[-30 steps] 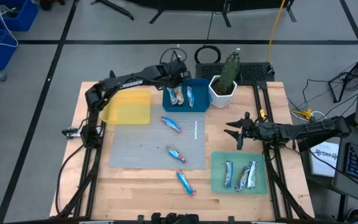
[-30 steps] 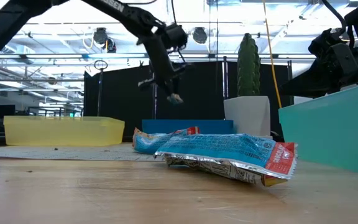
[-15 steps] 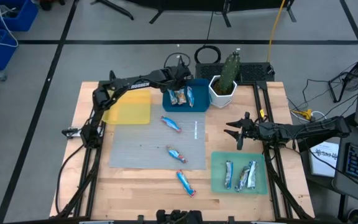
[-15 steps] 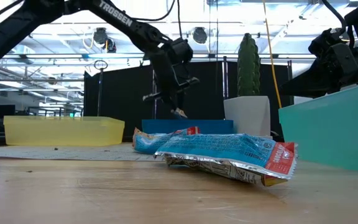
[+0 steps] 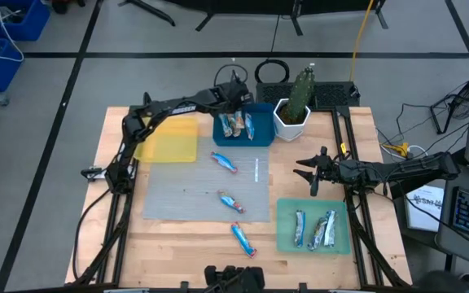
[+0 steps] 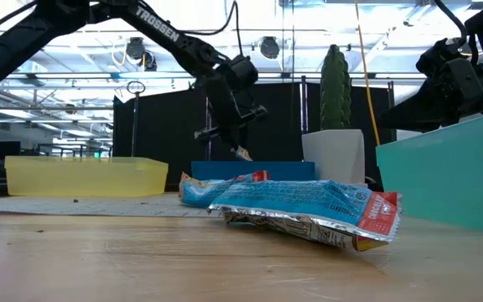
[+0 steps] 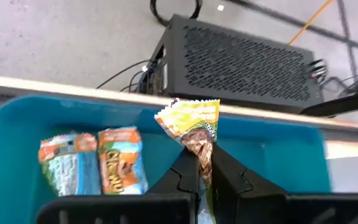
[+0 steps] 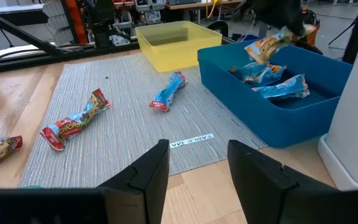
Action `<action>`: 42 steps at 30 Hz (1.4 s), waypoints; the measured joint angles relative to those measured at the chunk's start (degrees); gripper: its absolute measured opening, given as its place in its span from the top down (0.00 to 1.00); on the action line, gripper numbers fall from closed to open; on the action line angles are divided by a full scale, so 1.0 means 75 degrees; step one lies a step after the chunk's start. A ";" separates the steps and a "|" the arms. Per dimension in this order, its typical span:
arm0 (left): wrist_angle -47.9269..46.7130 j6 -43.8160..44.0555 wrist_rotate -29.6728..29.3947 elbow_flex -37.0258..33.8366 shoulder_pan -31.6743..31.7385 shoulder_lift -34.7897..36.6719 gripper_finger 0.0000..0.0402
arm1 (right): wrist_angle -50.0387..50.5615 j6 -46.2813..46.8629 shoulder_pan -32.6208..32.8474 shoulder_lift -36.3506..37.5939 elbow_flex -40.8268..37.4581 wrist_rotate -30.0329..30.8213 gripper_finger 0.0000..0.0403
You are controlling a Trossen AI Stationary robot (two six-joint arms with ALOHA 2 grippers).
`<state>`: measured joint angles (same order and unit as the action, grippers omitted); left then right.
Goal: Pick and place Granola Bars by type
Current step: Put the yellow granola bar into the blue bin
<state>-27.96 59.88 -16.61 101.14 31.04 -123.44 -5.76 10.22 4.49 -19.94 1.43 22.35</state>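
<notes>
The blue tray (image 7: 17, 134) lies directly below the left gripper (image 7: 202, 163), whose jaws are pinched narrow on a yellow-wrapped granola bar (image 7: 191, 121). Release low, beside the two bars (image 7: 92, 165) already there. The right gripper (image 8: 197, 163) waits, jaws apart and empty.

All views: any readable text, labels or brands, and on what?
"TROSSEN": white letters on the dark left arm, low view.
"TABLE MA…": small white label on the grey woven mat, seen reversed, rest unreadable.
Print on the shiny wrapped granola bars and on the bar in the left gripper: too blurred to read, except "CLIF" on the orange bar in the blue tray.
</notes>
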 joint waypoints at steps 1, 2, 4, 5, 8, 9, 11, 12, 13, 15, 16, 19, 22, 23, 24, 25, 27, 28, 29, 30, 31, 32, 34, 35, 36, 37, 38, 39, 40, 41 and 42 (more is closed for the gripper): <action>-0.0040 0.0013 0.0041 0.0000 0.0022 -0.0047 0.96 | 0.0000 0.0000 0.0000 0.0000 0.0000 0.0000 0.61; -0.0019 0.0033 0.0088 0.0000 0.0030 -0.0094 0.96 | 0.0000 0.0000 -0.0001 0.0003 0.0000 0.0003 0.61; 0.0040 0.0079 0.0262 0.0000 0.0030 -0.0164 0.96 | 0.0000 0.0000 0.0000 0.0000 0.0000 0.0000 0.61; 0.0064 0.0081 0.0315 0.0000 0.0030 -0.0207 0.96 | 0.0001 0.0000 -0.0002 0.0002 0.0000 0.0003 0.61; 0.0091 0.0099 0.0466 -0.0003 0.0005 -0.0256 0.96 | 0.0000 0.0000 -0.0003 0.0001 0.0001 0.0003 0.61; 0.0104 0.0118 0.0450 -0.0003 -0.0005 -0.0256 0.96 | 0.0000 0.0000 0.0000 0.0000 0.0000 0.0003 0.61; 0.0153 0.0178 0.0424 -0.0003 -0.0008 -0.0253 0.96 | 0.0000 0.0000 0.0000 0.0000 0.0003 0.0003 0.61; 0.0140 0.0212 0.0427 -0.0003 -0.0008 -0.0253 0.96 | 0.0000 0.0000 0.0000 0.0003 0.0000 0.0003 0.61; 0.0128 0.0221 0.0440 -0.0003 -0.0005 -0.0253 0.96 | 0.0000 0.0000 0.0000 0.0003 0.0000 0.0003 0.61; 0.0091 0.0223 0.0461 -0.0003 -0.0003 -0.0253 0.96 | 0.0000 0.0000 -0.0001 0.0001 0.0001 0.0003 0.61; 0.0086 0.0231 0.0474 -0.0003 0.0001 -0.0253 0.96 | 0.0000 0.0000 -0.0001 0.0001 0.0001 0.0002 0.61; 0.0092 0.0265 0.0581 -0.0003 -0.0037 -0.0253 0.96 | 0.0000 0.0000 -0.0002 0.0000 0.0000 0.0003 0.61; 0.0084 0.0323 0.0635 -0.0003 -0.0077 -0.0253 0.95 | 0.0000 0.0000 0.0000 0.0000 0.0000 0.0003 0.61; 0.0053 0.0323 0.0642 -0.0003 -0.0084 -0.0253 0.95 | 0.0000 0.0000 -0.0001 0.0000 0.0000 0.0002 0.61; 0.0016 0.0321 0.0639 -0.0003 -0.0086 -0.0253 0.94 | 0.0000 0.0000 0.0000 0.0000 0.0003 0.0003 0.61; -0.0002 0.0321 0.0639 -0.0003 -0.0096 -0.0253 0.95 | 0.0000 0.0000 0.0000 0.0003 0.0000 0.0003 0.61; -0.0031 0.0332 0.0634 -0.0003 -0.0104 -0.0253 0.95 | 0.0000 0.0000 -0.0001 0.0001 0.0001 0.0000 0.61; -0.0065 0.0347 0.0621 -0.0003 -0.0105 -0.0253 0.96 | 0.0000 0.0000 -0.0001 0.0001 0.0003 0.0003 0.61; -0.0088 0.0347 0.0613 -0.0003 -0.0107 -0.0253 0.96 | 0.0000 0.0000 -0.0002 0.0001 0.0000 0.0002 0.61; -0.0094 0.0347 0.0613 -0.0003 -0.0107 -0.0253 0.96 | 0.0000 0.0000 -0.0003 0.0000 0.0001 0.0003 0.61; -0.0095 0.0347 0.0611 -0.0003 -0.0107 -0.0267 0.96 | 0.0000 0.0000 -0.0003 0.0003 0.0003 0.0000 0.61; -0.0064 0.0368 0.0609 -0.0003 -0.0107 -0.0311 0.96 | 0.0000 0.0000 -0.0003 0.0000 0.0000 0.0003 0.61; -0.0191 0.0512 0.0662 -0.0005 -0.0107 -0.0352 0.95 | 0.0000 0.0000 0.0000 0.0000 0.0000 0.0002 0.61; -0.0318 0.0524 0.0714 -0.0018 -0.0107 -0.0368 0.95 | 0.0000 0.0000 -0.0001 0.0003 0.0003 0.0003 0.61; -0.0301 0.0545 0.0727 -0.0023 -0.0109 -0.0401 0.95 | 0.0000 0.0000 -0.0002 0.0001 0.0002 0.0003 0.61; -0.0207 0.0545 0.0727 -0.0015 -0.0126 -0.0420 0.95 | 0.0000 0.0000 -0.0001 0.0001 0.0001 0.0001 0.61; -0.0197 0.0543 0.0725 -0.0012 -0.0129 -0.0427 0.96 | 0.0000 0.0000 -0.0002 0.0001 0.0000 0.0002 0.61; -0.0243 0.0534 0.0755 -0.0012 -0.0127 -0.0428 0.96 | 0.0000 0.0000 -0.0002 0.0000 0.0002 0.0002 0.61; -0.0266 0.0536 0.0803 -0.0012 -0.0127 -0.0433 0.96 | 0.0000 0.0000 -0.0001 0.0000 0.0001 0.0002 0.61; -0.0253 0.0558 0.0820 -0.0012 -0.0136 -0.0436 0.96 | 0.0000 0.0000 0.0000 0.0000 0.0000 0.0000 0.61; -0.0268 0.0602 0.0815 -0.0012 -0.0148 -0.0437 0.96 | 0.0000 0.0000 -0.0003 0.0000 0.0001 0.0003 0.61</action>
<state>-29.97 64.39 -10.49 101.06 29.92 -126.72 -5.76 10.22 4.47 -19.94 1.44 22.37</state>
